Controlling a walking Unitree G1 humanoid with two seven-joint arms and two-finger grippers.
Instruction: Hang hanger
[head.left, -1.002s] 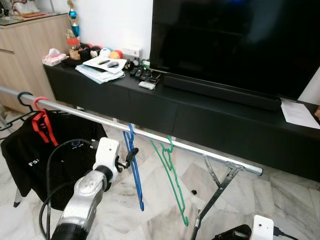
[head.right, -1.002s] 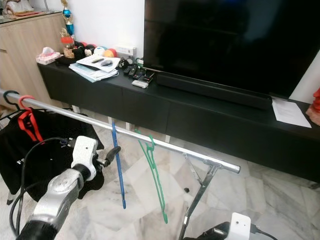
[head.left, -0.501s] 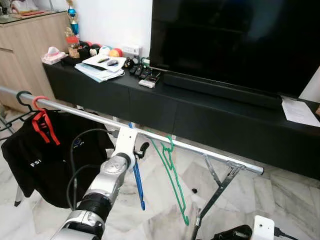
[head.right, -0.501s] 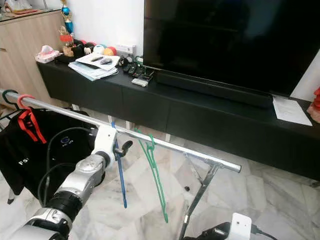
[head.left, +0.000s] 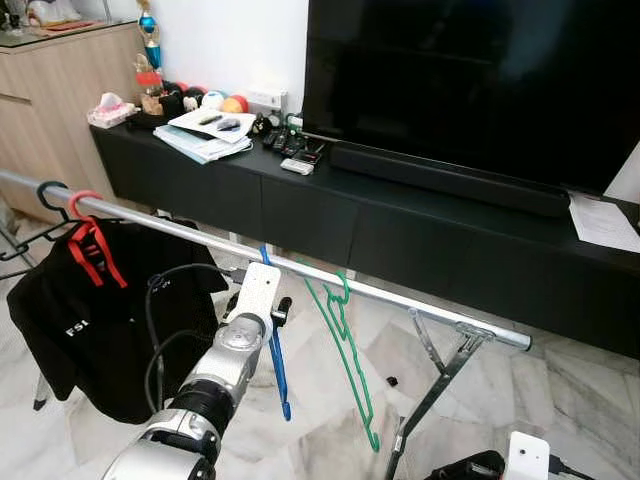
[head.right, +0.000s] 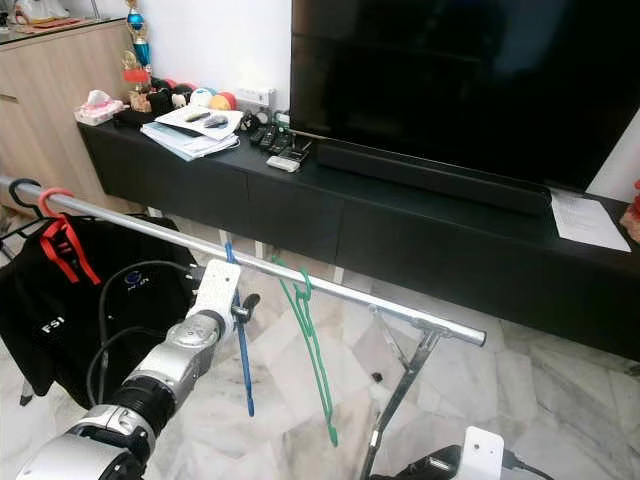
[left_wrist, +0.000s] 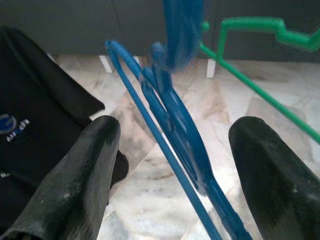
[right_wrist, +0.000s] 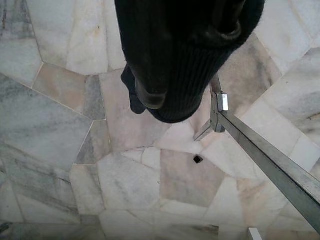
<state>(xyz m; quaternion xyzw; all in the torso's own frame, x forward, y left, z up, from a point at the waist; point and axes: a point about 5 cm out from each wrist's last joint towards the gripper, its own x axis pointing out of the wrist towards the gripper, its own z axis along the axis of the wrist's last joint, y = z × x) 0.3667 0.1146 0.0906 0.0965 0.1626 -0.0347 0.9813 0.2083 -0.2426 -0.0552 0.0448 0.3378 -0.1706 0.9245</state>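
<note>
A blue hanger (head.left: 272, 352) hangs by its hook from the silver rail (head.left: 400, 298), with a green hanger (head.left: 345, 350) just to its right. My left gripper (head.left: 279, 307) reaches to the blue hanger just under the rail. In the left wrist view the left gripper (left_wrist: 172, 150) is open: its fingers (left_wrist: 85, 170) stand wide on either side of the blue hanger (left_wrist: 175, 115) without touching it. My right arm (head.left: 525, 455) hangs low at the bottom right; its black fingers (right_wrist: 170, 65) look pressed together above the floor.
A black shirt (head.left: 90, 310) on a red hanger (head.left: 85, 240) hangs at the rail's left end. Behind the rail runs a long black TV console (head.left: 420, 230) with a TV, papers and small items. The rack's folding leg (head.left: 440, 375) stands on the marble floor at right.
My left arm has stretched forward and slightly down to the blue hanger's neck. The blue hanger stays on the rail. The camera has shifted slightly.
</note>
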